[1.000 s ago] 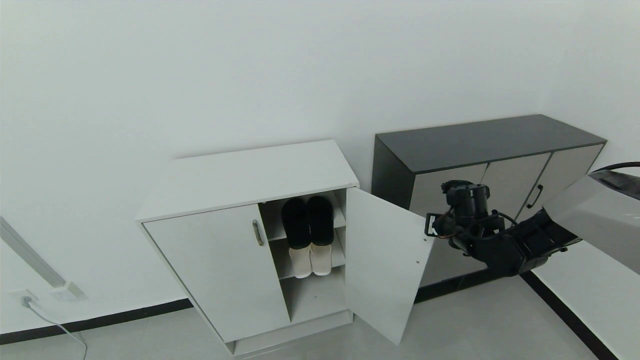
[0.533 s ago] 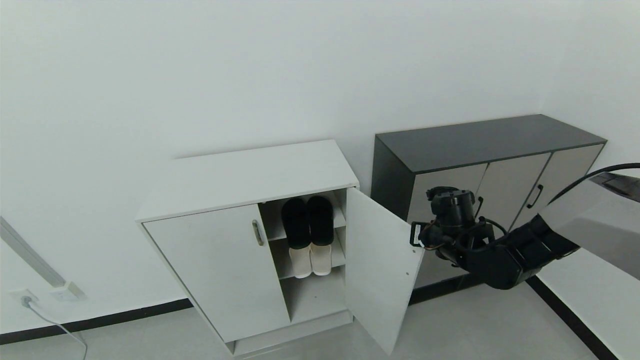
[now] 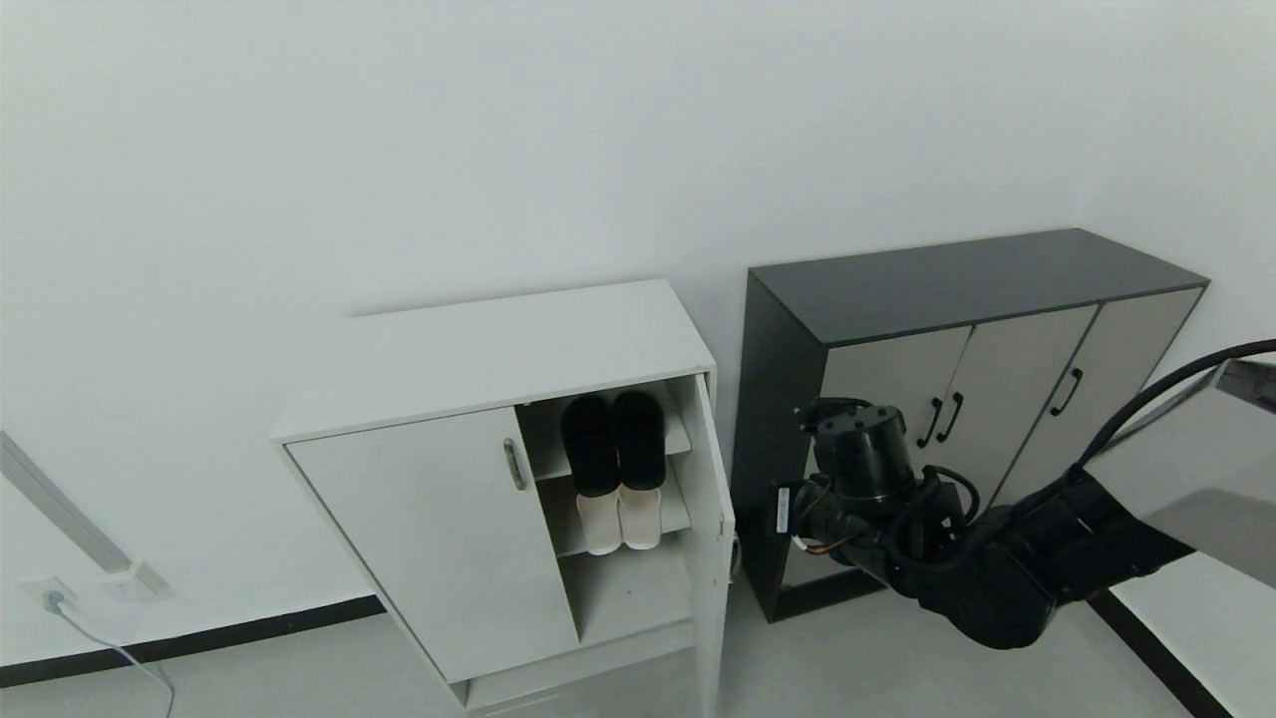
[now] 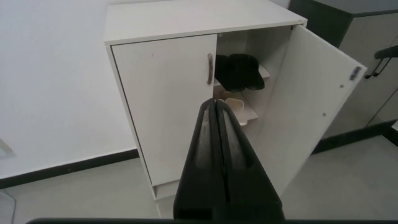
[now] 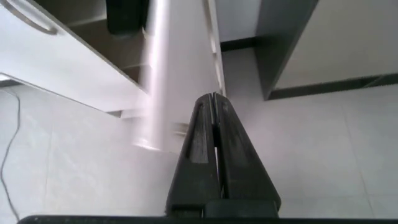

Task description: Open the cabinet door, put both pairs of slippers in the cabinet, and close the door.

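Right hand (image 5: 214,102), fingers pressed together and empty, is hanging just beside the half-open cabinet door (image 3: 714,519), with black slippers (image 3: 613,439) sitting above white slippers (image 3: 623,519) inside the cabinet (image 3: 498,349), and left hand (image 4: 216,107) also pinched closed, empty.

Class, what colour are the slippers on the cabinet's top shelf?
Those slippers are black; head view shows them best.

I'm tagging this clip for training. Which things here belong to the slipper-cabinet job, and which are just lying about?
Job: white cabinet, its open right door, black slippers on the upper shelf, white slippers on the shelf below, right end effector, shut.
Lying about: dark cabinet, wall socket.
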